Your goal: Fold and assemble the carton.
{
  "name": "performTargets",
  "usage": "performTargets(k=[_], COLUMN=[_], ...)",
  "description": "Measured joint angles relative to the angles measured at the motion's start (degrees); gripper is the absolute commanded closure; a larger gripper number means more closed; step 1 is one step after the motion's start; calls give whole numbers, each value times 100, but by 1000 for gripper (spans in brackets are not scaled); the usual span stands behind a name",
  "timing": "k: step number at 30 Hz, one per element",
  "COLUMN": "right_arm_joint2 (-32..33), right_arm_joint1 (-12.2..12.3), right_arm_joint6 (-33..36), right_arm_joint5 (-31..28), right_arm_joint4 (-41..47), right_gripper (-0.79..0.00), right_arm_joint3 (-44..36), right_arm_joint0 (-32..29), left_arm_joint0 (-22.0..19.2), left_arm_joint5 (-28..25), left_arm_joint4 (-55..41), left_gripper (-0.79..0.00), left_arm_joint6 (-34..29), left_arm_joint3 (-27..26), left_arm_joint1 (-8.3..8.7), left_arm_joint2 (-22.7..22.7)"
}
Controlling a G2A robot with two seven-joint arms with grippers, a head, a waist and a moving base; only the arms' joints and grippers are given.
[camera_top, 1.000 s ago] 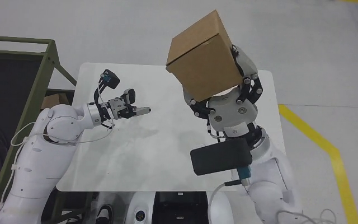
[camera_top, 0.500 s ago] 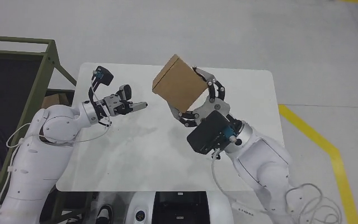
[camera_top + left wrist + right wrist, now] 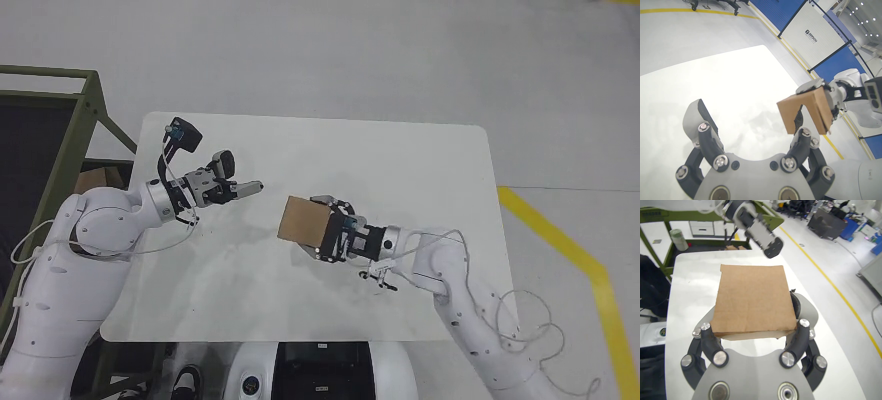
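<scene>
2 things differ from 1 second ago. The carton [image 3: 303,221], then held high and close under the top camera above the table's far right part, is now lower, but still well above the middle of the white table [image 3: 440,160]; 0.5 seconds ago it was at a height between the 2. The right arm, then bent up beneath it, now stretches across the table, and the right gripper [image 3: 324,230] points toward the left arm. Your left gripper [image 3: 249,187] has not shifted in the last 0.5 seconds. It hangs near the carton but apart from it, its fingers [image 3: 704,113] spread wide with nothing between them.

The right gripper pinches the carton from 2 opposite sides, with 1 finger [image 3: 804,311] pressed against a side wall. You see a plain brown cardboard box, folded into a block with flat faces and crisp edges. The face toward the right wrist camera is smooth, with a small notch at 1 corner away from the gripper and a ragged flap edge at the end nearest the gripper's base. The carton does not touch the table but hangs well above it.
</scene>
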Motion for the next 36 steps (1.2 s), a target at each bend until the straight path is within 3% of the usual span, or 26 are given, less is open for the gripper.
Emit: performTargets(k=[3,7,16,23,24,25,26,28,29,30,32,36], right_arm_joint2=[-170,-414,-946,-1295,-1328,-1366,-1389,-1427,-1439,-1447,-1465,-1486], right_arm_joint1=[-10,-78,-273,-422,-437,-455,-466,-486,-492,-496,-503,-510], right_arm_joint6=[-306,-735,-1288,-1430,-1448,-1476,-1502,-1558,-1578,-1595,-1620,-1665], right_arm_joint5=[-206,46,-95,43,48,65,79,98,99,101,97,71], right_arm_joint4=[-140,-230,-136,-77,-73,-70,-61,-47,-46,-44,-43,-36], right_gripper=[0,0,0,0,-108,-283,-354,-425,-628,-720,-779,-785], right_arm_joint3=[553,1341,3003,3613,3664,3722,3760,3839,3869,3899,3958,4030], right_arm_joint0=[174,461,1351,1666,1695,1729,1747,1783,1795,1806,1825,1843], left_arm_joint0=[0,0,0,0,0,0,0,0,0,0,0,0], left_arm_joint5=[0,0,0,0,0,0,0,0,0,0,0,0], left_arm_joint4=[0,0,0,0,0,0,0,0,0,0,0,0], left_gripper=[-785,-785,-785,-785,-785,-785,-785,-785,-785,-785,-785,-785], left_arm_joint6=[0,0,0,0,0,0,0,0,0,0,0,0], left_arm_joint3=[0,0,0,0,0,0,0,0,0,0,0,0], left_arm_joint1=[0,0,0,0,0,0,0,0,0,0,0,0], left_arm_joint2=[0,0,0,0,0,0,0,0,0,0,0,0])
